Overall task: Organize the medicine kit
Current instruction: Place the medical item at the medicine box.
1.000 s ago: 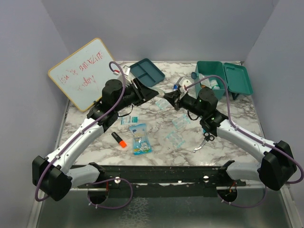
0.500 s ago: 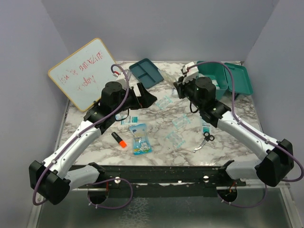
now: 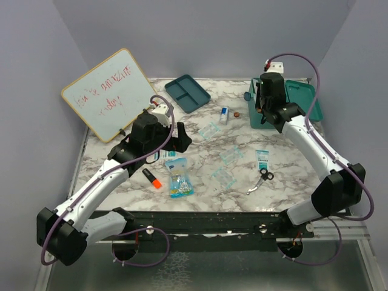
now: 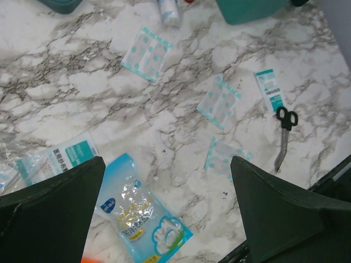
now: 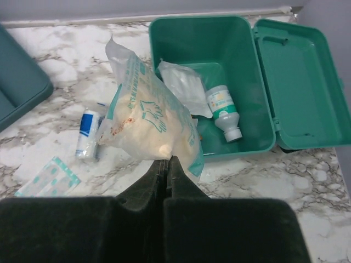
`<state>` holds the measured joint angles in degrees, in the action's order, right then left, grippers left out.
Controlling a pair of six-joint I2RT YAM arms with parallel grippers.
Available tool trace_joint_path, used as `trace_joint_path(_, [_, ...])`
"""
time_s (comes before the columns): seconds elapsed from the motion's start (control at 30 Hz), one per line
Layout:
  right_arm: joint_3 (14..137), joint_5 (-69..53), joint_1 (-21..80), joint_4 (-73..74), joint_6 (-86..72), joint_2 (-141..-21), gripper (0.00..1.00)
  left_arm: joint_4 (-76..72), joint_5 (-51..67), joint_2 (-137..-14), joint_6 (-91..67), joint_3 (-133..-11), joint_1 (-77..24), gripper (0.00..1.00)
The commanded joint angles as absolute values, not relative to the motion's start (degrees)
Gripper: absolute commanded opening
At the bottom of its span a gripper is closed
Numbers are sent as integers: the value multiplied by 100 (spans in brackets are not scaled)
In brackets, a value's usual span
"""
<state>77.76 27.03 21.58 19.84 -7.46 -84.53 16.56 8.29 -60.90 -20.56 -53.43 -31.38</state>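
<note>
— Two grippers busy, or only one? Which step in hand?

— Only one loaded. Right gripper (image 5: 166, 160) clenched on the edge of a clear glove pouch (image 5: 148, 118), dangling across the left rim of the medicine kit (image 5: 211, 38). Looks like the loading step, pouch not yet inside.

— And the kit itself?

— Upper right of the overhead view, lid lying open to the right. Small bottle (image 5: 224, 112) and white packet (image 5: 184, 85) on its floor.

— Left side?

— Left gripper (image 4: 167, 164) spread wide, grasping nothing, hovering over a blue pouch (image 4: 140, 216) at lower centre of its own view, scissors (image 4: 284, 131) off to the right.

— Next move?

— Probably this: shift the glove pouch rightward over the open box, lower it clear of the bottle, then let go. Soft and bulky, so likely to snag on the rim.
</note>
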Motion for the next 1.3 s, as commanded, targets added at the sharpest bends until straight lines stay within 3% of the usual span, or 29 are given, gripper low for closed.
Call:
trace_joint_path(0.0, [8202, 3273, 1894, 2689, -986, -8953, 0, 1869, 434, -6188, -1631, -5090, -3164, 99])
trace_joint_path(0.67, [9886, 3919, 1122, 3114, -1491, -11872, 0, 2126, -258, -5773, -1389, -5073, -3164, 99])
trace_joint_path(1.27, [10153, 3991, 932, 3000, -1325, -11925, 1, 2223, -465, -5775, -1327, -5097, -3164, 99])
